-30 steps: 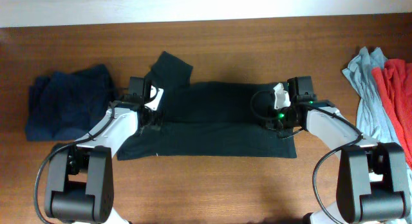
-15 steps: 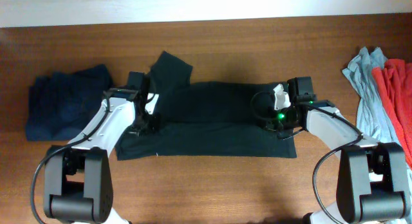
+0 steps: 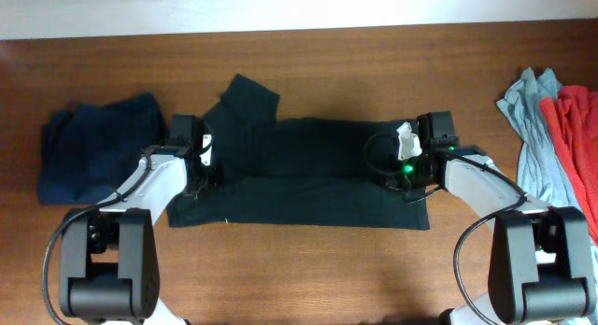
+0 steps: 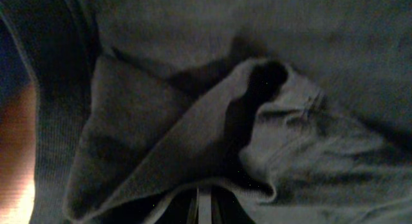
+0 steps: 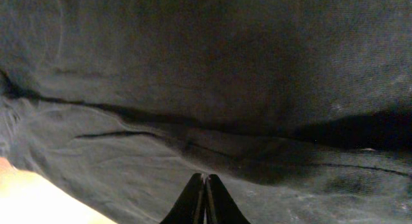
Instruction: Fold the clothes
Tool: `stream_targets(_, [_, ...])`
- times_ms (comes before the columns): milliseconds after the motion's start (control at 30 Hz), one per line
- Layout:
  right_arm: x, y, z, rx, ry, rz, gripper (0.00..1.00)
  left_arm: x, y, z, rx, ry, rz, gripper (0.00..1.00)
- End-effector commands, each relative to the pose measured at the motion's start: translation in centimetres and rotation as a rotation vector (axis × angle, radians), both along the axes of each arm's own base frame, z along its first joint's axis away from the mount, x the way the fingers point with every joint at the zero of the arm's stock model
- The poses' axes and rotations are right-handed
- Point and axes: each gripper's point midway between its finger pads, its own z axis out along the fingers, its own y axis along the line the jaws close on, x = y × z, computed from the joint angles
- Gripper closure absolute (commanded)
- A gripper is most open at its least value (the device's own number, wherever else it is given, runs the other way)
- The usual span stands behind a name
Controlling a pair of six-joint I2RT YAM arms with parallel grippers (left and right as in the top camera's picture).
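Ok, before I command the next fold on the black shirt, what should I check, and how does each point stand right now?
1. Right gripper shut: ok, fingertips together against the black T-shirt.
2. Right gripper actually pinching cloth: cannot tell.
3. Left gripper open or shut: cannot tell; only its tips show, under a rumpled fold.
4. Shirt lying smooth: not ok, cloth is bunched by the left gripper and one sleeve sticks out.
5. Other clothes apart from the shirt: ok, navy pile at left, grey-blue garment and red garment at right.
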Motion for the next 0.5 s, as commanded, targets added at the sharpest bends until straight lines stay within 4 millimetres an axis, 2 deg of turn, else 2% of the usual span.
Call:
stream_targets(0, [0.0,-0.2,0.0,0.0,0.003,-0.011,0.92,0.8,0.2,-0.5,0.008,-0.028,0.016,0.91])
stream_targets(133, [0.0,-0.2,0.0,0.0,0.003,-0.011,0.92,2.0,0.2,0.1,0.005,-0.065,0.018,0.91])
stream_targets(300, [-0.3,-0.2,-0.1,-0.002,0.018,-0.011,0.92,3.5,0.0,2.7,-0.002,-0.115,0.024,0.91])
stream_targets(367, [-0.3,-0.3,-0.1,-0.005,0.021,-0.012,0.92,4.4,0.0,4.1,-0.001,-0.161,0.025,0.87])
stream_targets(467, [-0.4,-0.3,-0.2,-0.005,0.023,-0.011,0.92,5.2,0.0,4.4,0.001,-0.197,0.012,0.84])
